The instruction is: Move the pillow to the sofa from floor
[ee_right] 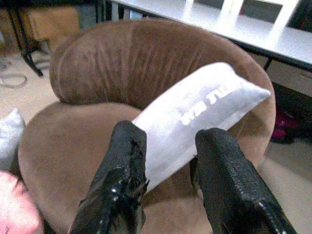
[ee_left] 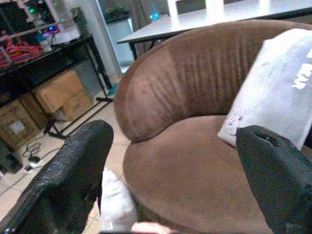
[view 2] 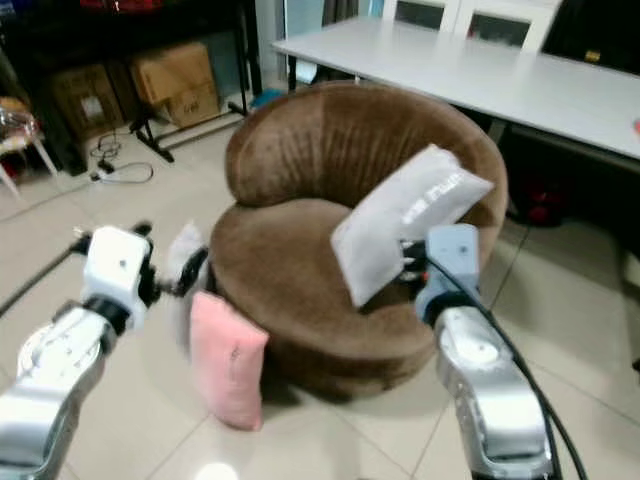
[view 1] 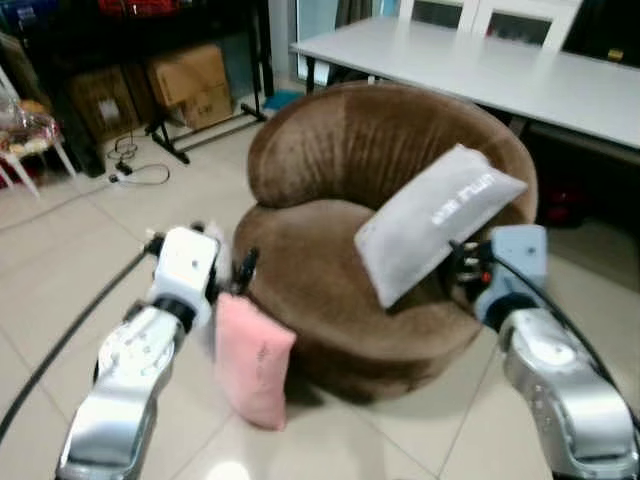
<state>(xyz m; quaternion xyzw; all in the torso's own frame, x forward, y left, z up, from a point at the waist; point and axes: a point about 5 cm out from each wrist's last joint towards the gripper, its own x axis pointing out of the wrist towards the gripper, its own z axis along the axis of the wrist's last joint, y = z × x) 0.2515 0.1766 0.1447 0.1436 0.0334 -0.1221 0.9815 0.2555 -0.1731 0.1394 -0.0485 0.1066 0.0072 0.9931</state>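
Beige tile floor (view 1: pixel 60 290), glossy. Long white table (view 1: pixel 500 70) upper right, white cabinet (view 1: pixel 490 15) behind it. Dark rack (view 1: pixel 130 40) upper left, cardboard boxes (view 1: pixel 190 80) beneath, black cable (view 1: pixel 135 165) coiled on the floor nearby.

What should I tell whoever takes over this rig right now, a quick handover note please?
Right pincer: fingers apart, holding nothing, in front of the grey pillow, which leans on the brown sofa seat against its backrest.
Left pincer: open, holding nothing, beside the sofa's front, above the pink pillow.
Done: grey pillow is on the sofa.
Left: pink pillow on the floor, leaning against the sofa base, with a whitish pillow behind it.
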